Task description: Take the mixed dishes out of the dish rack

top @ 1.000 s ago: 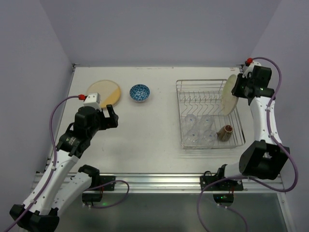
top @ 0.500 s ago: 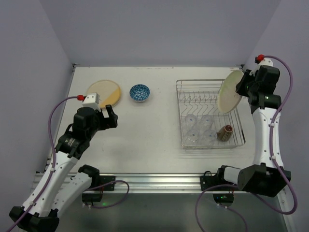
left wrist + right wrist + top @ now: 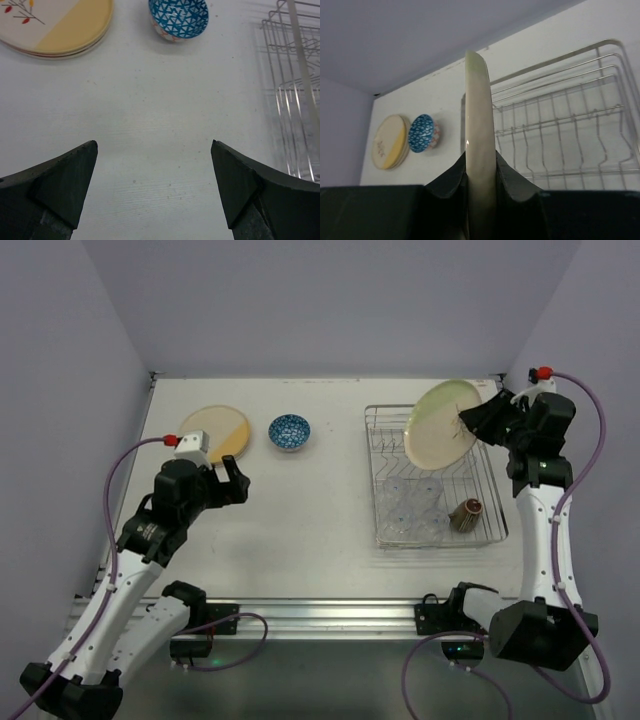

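Top external: dish rack (image 3: 440, 542) holds four clear glasses (image 3: 413, 506) and a dark cup (image 3: 466, 513), below the right gripper (image 3: 468, 424). Its fingers clamp a cream plate (image 3: 438, 423) by the rim, clear above the rack wires. Wide-spread left gripper (image 3: 152, 145) over bare table (image 3: 165, 100); blue-patterned bowl (image 3: 178, 17) and stacked plates (image 3: 60, 25) ahead of its fingers. Since half a second ago: plate raised, swung leftward.

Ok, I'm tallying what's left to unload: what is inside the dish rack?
Inside the dish rack: a cluster of clear glasses and a small dark cup beside them, at the near end. The cream plate in the right gripper covers part of its far end.
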You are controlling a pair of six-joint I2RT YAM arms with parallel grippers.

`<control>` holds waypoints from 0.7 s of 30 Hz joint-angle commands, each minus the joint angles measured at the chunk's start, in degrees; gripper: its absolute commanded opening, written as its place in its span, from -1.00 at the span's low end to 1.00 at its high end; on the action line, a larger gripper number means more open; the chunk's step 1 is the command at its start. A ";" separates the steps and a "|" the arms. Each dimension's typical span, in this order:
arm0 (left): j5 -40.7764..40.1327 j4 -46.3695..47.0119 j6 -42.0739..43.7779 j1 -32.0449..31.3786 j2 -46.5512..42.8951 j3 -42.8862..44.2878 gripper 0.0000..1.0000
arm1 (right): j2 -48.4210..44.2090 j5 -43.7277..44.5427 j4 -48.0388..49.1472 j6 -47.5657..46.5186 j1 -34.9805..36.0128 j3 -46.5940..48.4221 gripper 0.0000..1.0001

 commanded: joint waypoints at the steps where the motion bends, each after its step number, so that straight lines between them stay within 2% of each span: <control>1: 10.16 7.49 -3.43 -0.36 0.82 -0.89 1.00 | -1.89 -15.57 19.27 15.09 0.19 -4.41 -1.00; 2: 16.37 11.07 -4.14 -0.36 1.61 -1.15 1.00 | -1.98 -16.83 23.21 16.88 0.36 -5.66 -1.00; 4: 23.16 15.66 -7.21 -0.36 2.66 -2.03 1.00 | -2.51 -18.94 27.97 21.70 1.24 -9.25 -1.00; 5: 30.07 18.55 -8.61 -0.36 3.97 -2.38 1.00 | -3.03 -20.26 31.65 23.12 1.68 -10.32 -1.00; 8: 41.25 33.30 -15.99 -0.36 7.57 -5.28 1.00 | -3.39 -24.13 41.65 30.67 3.26 -15.50 -1.00; 9: 43.48 41.79 -19.40 -0.36 8.81 -5.81 1.00 | -3.21 -24.75 44.75 34.61 4.31 -16.82 -1.00; 11: 48.13 50.78 -22.50 -0.36 13.45 -6.08 1.00 | -2.95 -26.24 51.68 38.06 5.37 -20.16 -1.00; 16: 55.09 65.40 -30.94 -0.36 23.48 -3.80 1.00 | -0.75 -26.95 62.60 47.29 9.85 -24.82 -1.00; 17: 56.84 70.73 -32.43 -0.36 26.37 -3.53 1.00 | -0.32 -26.95 66.45 48.52 10.46 -25.27 -1.00; 18: 57.38 73.05 -35.49 -0.36 27.62 -3.01 1.00 | 0.12 -26.95 68.23 50.62 11.43 -25.62 -1.00; 21: 57.31 75.10 -37.10 -0.45 31.58 -1.25 1.00 | 1.80 -27.21 73.07 53.01 12.92 -26.59 -1.00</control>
